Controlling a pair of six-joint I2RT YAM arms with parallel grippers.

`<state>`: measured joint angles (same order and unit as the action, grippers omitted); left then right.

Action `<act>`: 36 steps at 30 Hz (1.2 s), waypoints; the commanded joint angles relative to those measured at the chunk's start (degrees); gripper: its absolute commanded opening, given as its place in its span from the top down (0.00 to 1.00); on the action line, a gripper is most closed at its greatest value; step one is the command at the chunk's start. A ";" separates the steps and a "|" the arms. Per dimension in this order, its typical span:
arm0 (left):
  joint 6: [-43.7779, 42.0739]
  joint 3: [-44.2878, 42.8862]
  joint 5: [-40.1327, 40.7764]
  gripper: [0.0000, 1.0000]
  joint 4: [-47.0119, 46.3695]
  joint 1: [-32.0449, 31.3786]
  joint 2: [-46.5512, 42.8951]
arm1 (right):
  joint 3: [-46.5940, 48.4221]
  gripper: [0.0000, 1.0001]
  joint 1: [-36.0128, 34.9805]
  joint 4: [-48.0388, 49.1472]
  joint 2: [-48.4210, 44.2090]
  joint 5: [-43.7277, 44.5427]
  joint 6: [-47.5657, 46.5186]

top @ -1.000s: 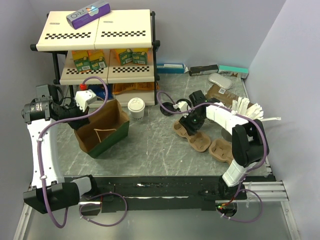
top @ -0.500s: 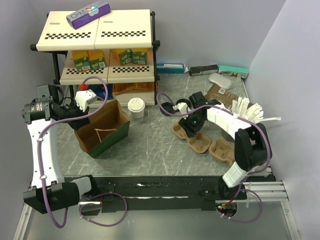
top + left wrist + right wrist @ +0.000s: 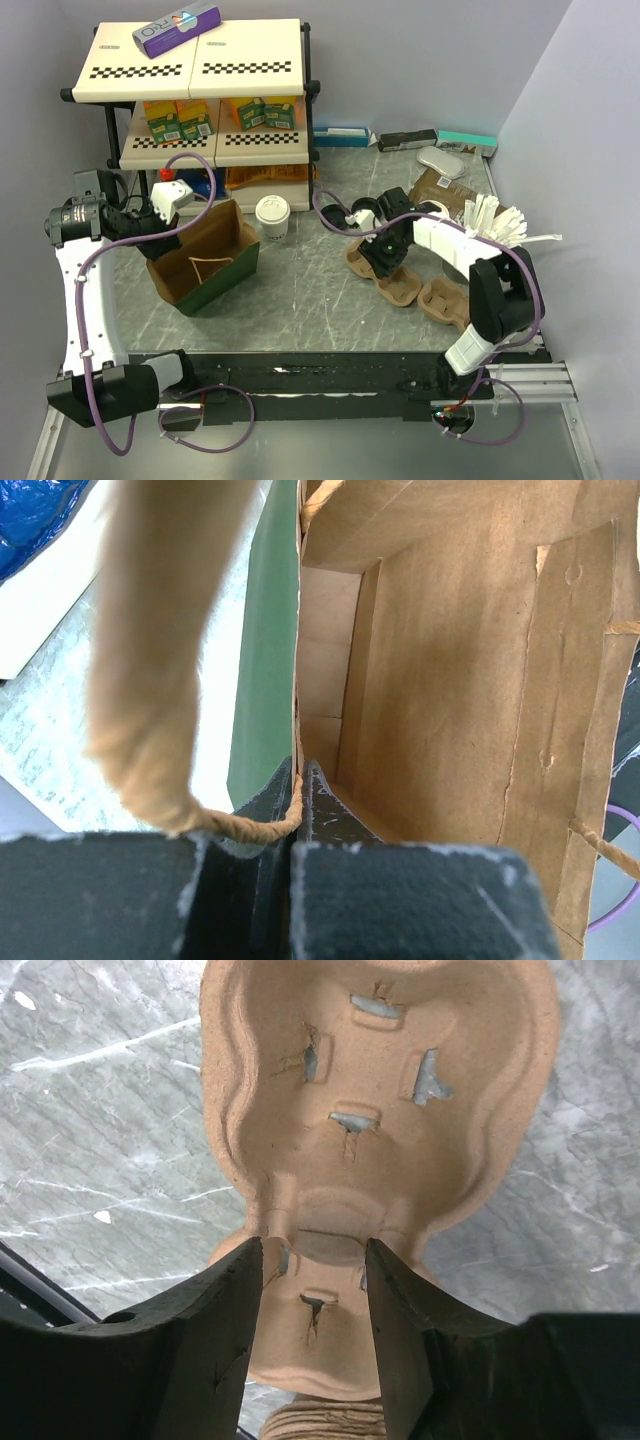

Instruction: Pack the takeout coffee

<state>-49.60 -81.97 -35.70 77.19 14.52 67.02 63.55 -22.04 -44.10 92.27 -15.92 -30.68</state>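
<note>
From above, the only writing that can be made out is large letters ending in "RO" on the grey and purple box (image 3: 177, 27) lying on top of the shelf (image 3: 190, 60). The print on the green and yellow cartons (image 3: 220, 117) on the shelf's lower level is too small to read. The takeout coffee (image 3: 272, 216) is a single white paper cup with a white lid. It stands upright on the grey marbled table (image 3: 300, 290), just beside the paper bag (image 3: 205, 262) and near the shelf's foot. It carries a small dark mark that is too small to make out. The left claw (image 3: 152, 238) sits at the bag's far rim. The right claw (image 3: 383, 258) is low over the brown pulp cup tray (image 3: 392, 275), with a second tray (image 3: 443, 298) beside it. In the left wrist view, the left claw (image 3: 300, 780) is pinched together on the edge of the bag's wall (image 3: 450, 680), which is green outside and brown inside. A blurred twisted-paper handle (image 3: 150, 660) loops close across the lens. The cup is out of sight here. In the right wrist view, the right claw (image 3: 312, 1250) stands apart, its fingers (image 3: 235, 1300) on either side of the tray's (image 3: 380, 1090) narrow middle. I cannot tell whether they touch it. The tray's upper end is cut off at the top of the frame.
</note>
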 commanded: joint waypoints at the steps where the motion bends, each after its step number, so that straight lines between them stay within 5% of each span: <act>1: 0.91 0.06 -1.47 0.99 0.51 -0.29 0.04 | 1.23 0.47 -0.72 0.33 1.51 -0.34 0.71; 36: 1.88 1.73 -1.91 0.99 0.33 -0.64 -0.23 | 2.28 0.44 -3.62 4.11 3.71 2.65 10.11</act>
<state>-48.31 -80.86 -36.25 76.86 14.15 67.02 63.79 -25.36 -41.67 95.09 -13.72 -22.92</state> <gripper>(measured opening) 0.028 0.564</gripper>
